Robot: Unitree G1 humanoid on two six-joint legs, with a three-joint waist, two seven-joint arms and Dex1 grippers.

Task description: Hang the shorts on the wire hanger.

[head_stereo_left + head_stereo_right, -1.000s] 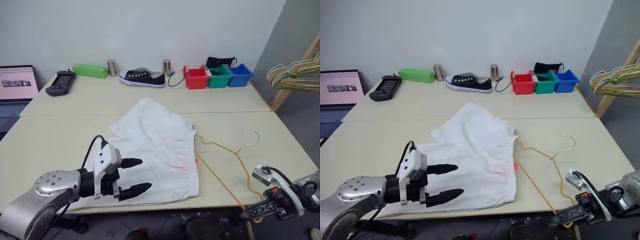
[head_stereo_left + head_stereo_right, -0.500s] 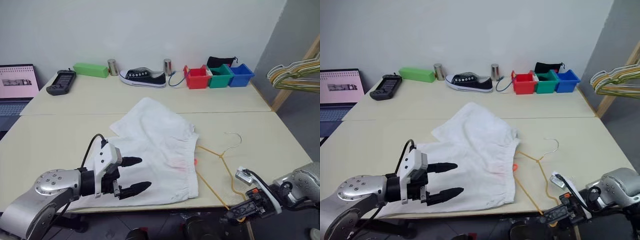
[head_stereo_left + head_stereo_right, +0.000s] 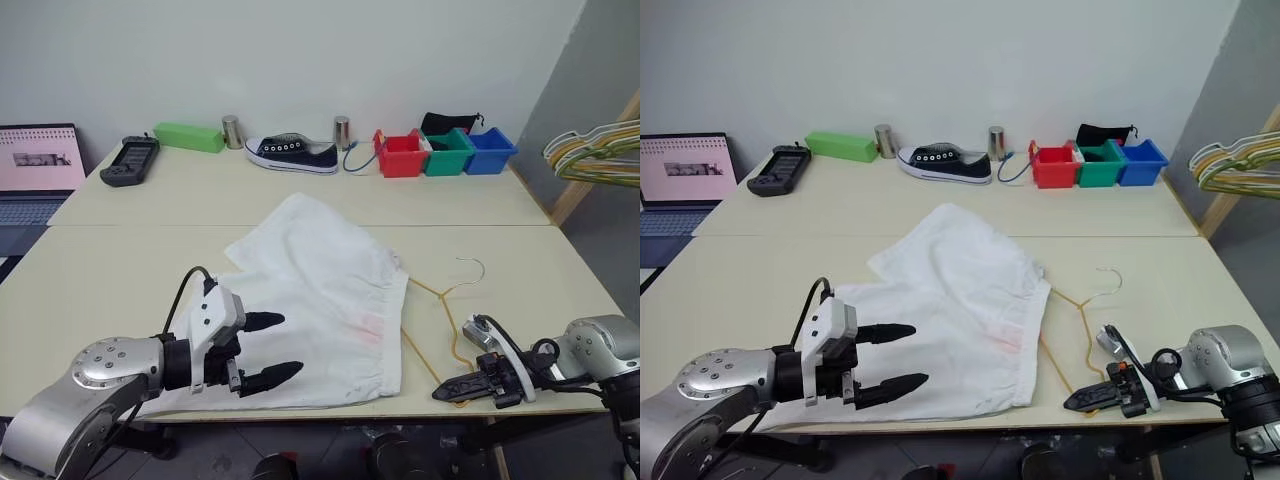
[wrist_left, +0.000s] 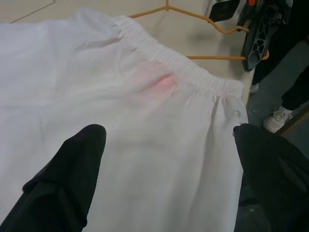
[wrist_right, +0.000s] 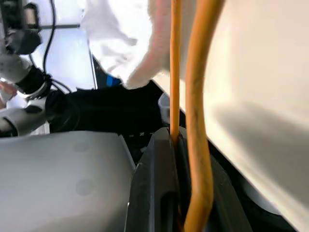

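Table (image 3: 300,200): right claw (image 3: 447,392) pinching wire hanger (image 5: 197,96).

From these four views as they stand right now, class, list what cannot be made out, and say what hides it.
- Wire hanger: its inner arm runs under the shorts in the eye views.
- Contents of the red, green and blue bins: too small, walls hide them.
- Laptop: cut off by the frame edge.
- Right gripper: its hold on the hanger is blurred in the right wrist view.
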